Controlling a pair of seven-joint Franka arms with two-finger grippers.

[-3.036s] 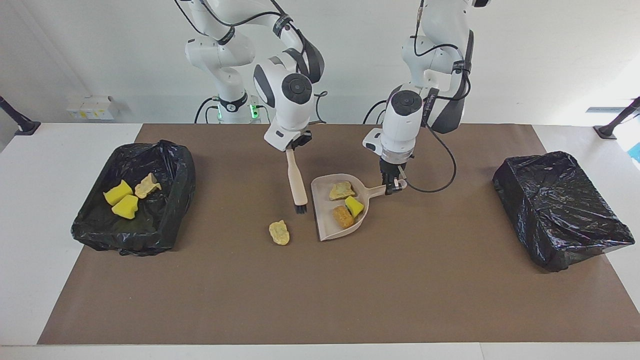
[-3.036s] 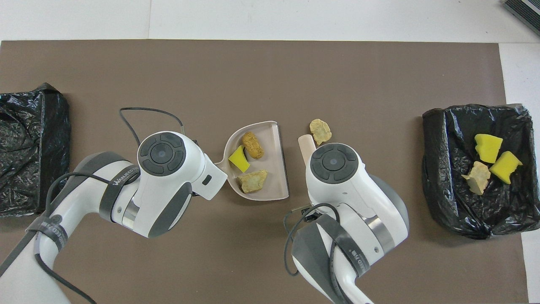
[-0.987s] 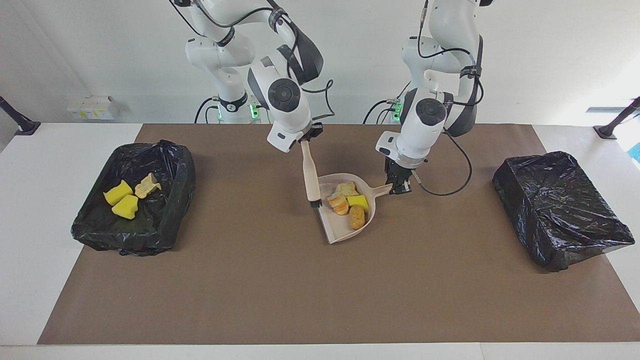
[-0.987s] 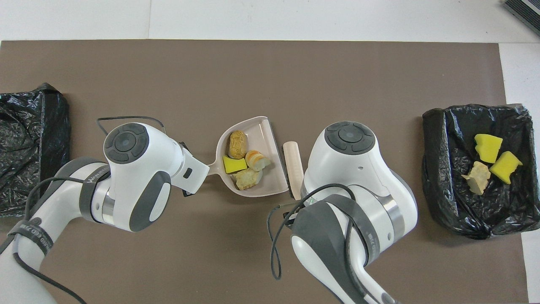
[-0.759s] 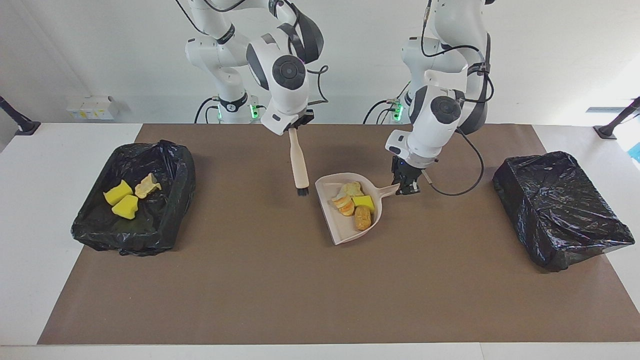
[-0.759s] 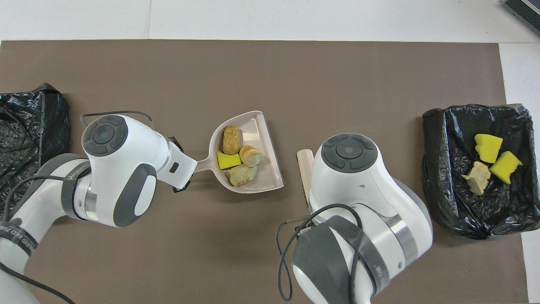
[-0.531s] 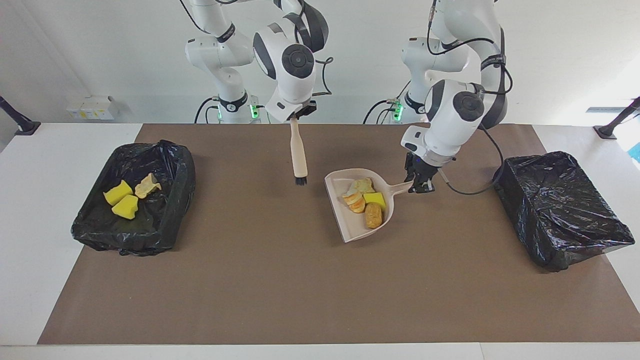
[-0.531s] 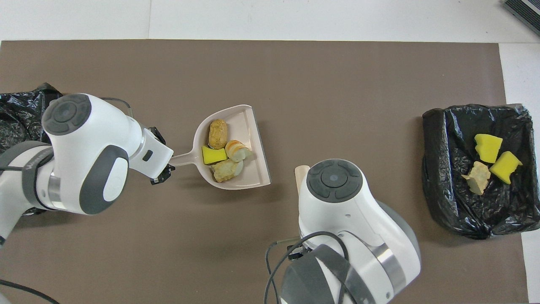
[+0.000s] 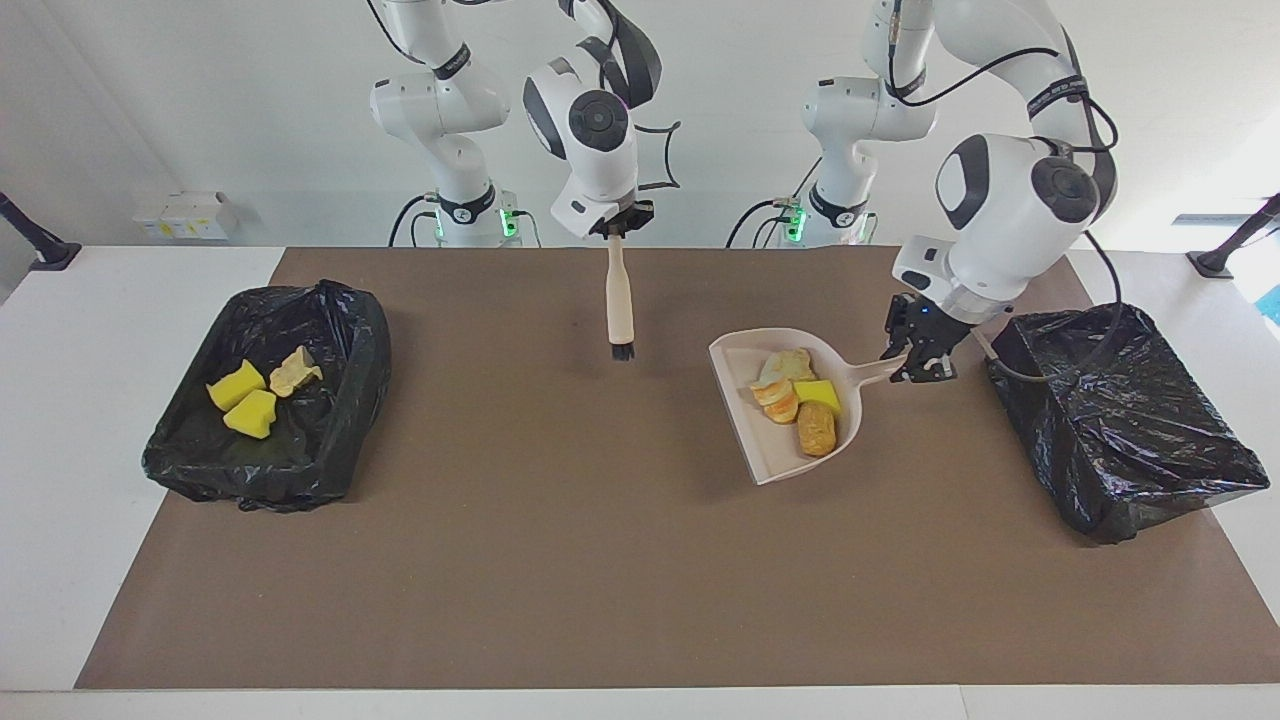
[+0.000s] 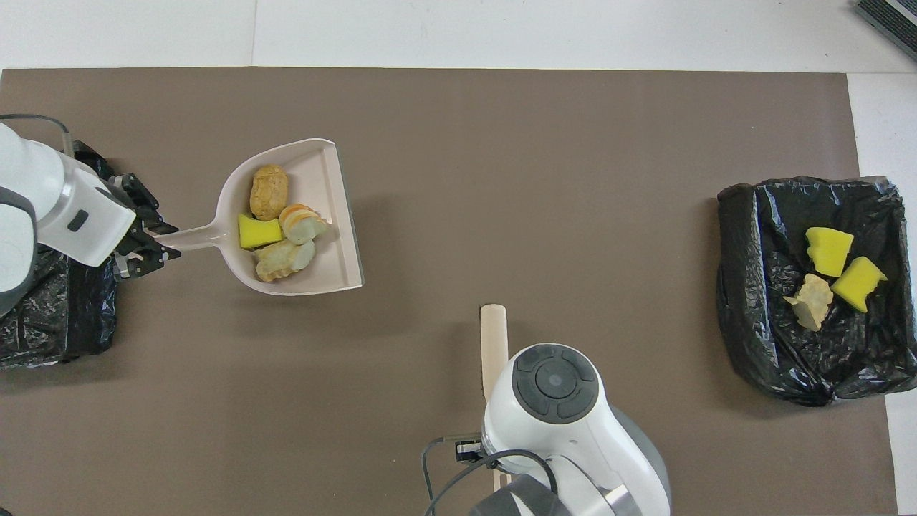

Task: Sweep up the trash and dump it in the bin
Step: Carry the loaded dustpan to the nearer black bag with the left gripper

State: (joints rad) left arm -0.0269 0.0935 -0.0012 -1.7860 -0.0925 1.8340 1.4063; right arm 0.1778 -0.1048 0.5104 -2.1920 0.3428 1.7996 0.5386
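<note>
My left gripper (image 9: 917, 357) is shut on the handle of the beige dustpan (image 9: 762, 448) and holds it up over the mat, beside the black bin (image 9: 1120, 420) at the left arm's end. Several trash chunks (image 9: 800, 400), tan, yellow and orange-brown, lie in the pan. They also show in the overhead view (image 10: 276, 229), as do the pan (image 10: 322, 172) and the left gripper (image 10: 140, 242). My right gripper (image 9: 617, 228) is shut on the brush (image 9: 621, 300), which hangs bristles down over the mat. In the overhead view only the back of the brush's head and the handle's end show.
A second black bin (image 9: 330, 330) at the right arm's end holds three chunks, two yellow and one tan (image 9: 250, 395). It shows in the overhead view (image 10: 738, 287) too. The brown mat (image 9: 560, 560) covers the table between the bins.
The loose chunk on the mat went into the pan. The left arm lifted the loaded dustpan and carried it toward the bin at its end. The right arm raised the brush and drew back.
</note>
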